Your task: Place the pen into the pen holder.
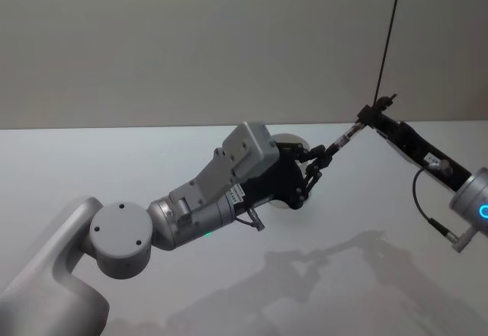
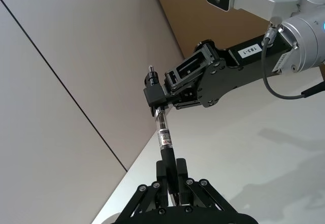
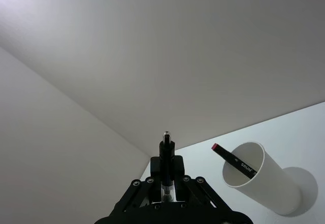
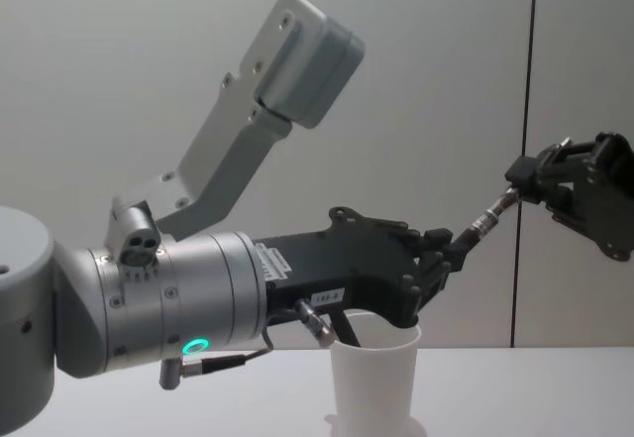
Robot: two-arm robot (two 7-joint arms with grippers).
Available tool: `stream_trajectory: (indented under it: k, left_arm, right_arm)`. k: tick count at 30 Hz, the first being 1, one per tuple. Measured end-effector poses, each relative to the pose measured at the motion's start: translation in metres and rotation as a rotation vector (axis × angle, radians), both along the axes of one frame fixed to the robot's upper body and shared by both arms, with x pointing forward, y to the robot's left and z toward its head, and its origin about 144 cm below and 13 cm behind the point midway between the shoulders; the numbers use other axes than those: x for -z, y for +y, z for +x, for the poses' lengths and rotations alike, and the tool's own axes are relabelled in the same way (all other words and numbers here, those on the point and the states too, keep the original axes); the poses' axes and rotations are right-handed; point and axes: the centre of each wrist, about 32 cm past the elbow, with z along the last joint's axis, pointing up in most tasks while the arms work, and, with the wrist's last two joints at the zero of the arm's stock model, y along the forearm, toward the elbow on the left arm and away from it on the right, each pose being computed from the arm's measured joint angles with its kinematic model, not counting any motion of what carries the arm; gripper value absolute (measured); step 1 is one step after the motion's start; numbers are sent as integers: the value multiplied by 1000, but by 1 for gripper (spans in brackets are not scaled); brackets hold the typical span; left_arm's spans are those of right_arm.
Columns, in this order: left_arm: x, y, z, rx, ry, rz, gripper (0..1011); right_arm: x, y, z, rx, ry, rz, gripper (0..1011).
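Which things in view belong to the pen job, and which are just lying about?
Job in hand:
- pen, gripped by both the left tool and the right tool
- white paper cup on the table

Lying about:
- black marker, leaning inside the cup

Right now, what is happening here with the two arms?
Both grippers hold one slim black-and-silver pen in the air between them. The left gripper grips its dark end and the right gripper grips the other end, so it looks like a handover. The white paper cup pen holder stands on the table below the left arm, with a black marker already inside.
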Motion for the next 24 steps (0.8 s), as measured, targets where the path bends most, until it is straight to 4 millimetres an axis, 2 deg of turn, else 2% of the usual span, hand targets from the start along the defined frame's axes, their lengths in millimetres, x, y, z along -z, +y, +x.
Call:
stream_trajectory:
  k: [11, 22, 24]
  left_arm:
    - [0, 0, 0, -1, 1, 2, 130]
    - [0, 0, 0, -1, 3, 5, 484]
    - [0, 0, 0, -1, 3, 5, 518]
  right_arm:
    - [-2, 1, 2, 6, -9, 7, 130]
    - [-4, 2, 3, 8, -27, 0, 130]
    - [-4, 2, 3, 7, -33, -4, 130]
